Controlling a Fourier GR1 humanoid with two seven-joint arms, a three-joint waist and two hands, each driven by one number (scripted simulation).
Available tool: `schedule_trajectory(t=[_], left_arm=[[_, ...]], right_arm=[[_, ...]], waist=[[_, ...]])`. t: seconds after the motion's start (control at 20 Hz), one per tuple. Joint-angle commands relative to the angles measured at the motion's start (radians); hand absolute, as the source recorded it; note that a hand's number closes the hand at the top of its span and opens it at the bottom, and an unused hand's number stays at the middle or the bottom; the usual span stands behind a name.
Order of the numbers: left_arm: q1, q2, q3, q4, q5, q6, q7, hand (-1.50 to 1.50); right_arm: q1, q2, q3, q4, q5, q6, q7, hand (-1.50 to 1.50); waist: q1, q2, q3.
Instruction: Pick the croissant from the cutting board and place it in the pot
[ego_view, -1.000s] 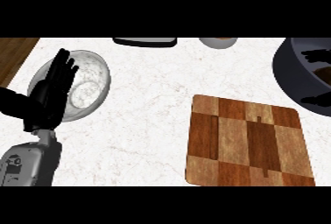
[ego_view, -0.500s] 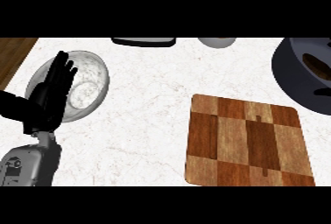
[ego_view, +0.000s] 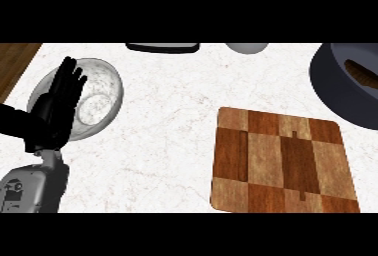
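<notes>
Resting at the lower left, the left forearm (ego_view: 33, 187) comes in from the bottom edge, grey, with a small dark marking on its casing. Above it the left hand (ego_view: 55, 112) stands open, its black fingers (ego_view: 68, 80) straight and close together, pointing away from the robot; they hold nothing. The fingers lie over the left part of a glass bowl (ego_view: 92, 100), which sits on the white marbled counter (ego_view: 162, 135); whether the hand touches the bowl cannot be told from this view.

Toward the lower right lies the wooden cutting board (ego_view: 282, 161), a patchwork of lighter and darker brown blocks with rounded corners, its near edge close to the bottom of the view. Its top is bare wood.

Beyond the board, at the upper right, the dark grey pot (ego_view: 332, 97) is cut off by the right edge. Inside it, just behind the near rim, a brown shape (ego_view: 363, 74) shows; it looks like the croissant, though only part of it is in view. Pot and board are near each other but apart.

At the far edge of the counter a flat dark object (ego_view: 162, 47) and a rounded grey object (ego_view: 247, 47) are each cut off by the top. A strip of brown wood (ego_view: 15, 62) borders the counter at the upper left.

The right hand does not show.
</notes>
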Motion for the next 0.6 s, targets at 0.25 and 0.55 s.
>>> schedule_trajectory(t=[0.25, 0.55], left_arm=[[-0.005, -0.004, -0.002, -0.014, -0.004, 0.008, 0.006, 0.0], [-0.022, 0.003, 0.016, 0.0, 0.004, 0.01, 0.003, 0.0]], right_arm=[[0.054, -0.054, -0.02, -0.024, -0.031, 0.191, -0.056, -1.5], [0.071, -0.092, -0.012, -0.059, -0.034, 0.231, -0.031, -1.5]], waist=[[0.002, 0.003, 0.005], [-0.007, 0.008, 0.006]])
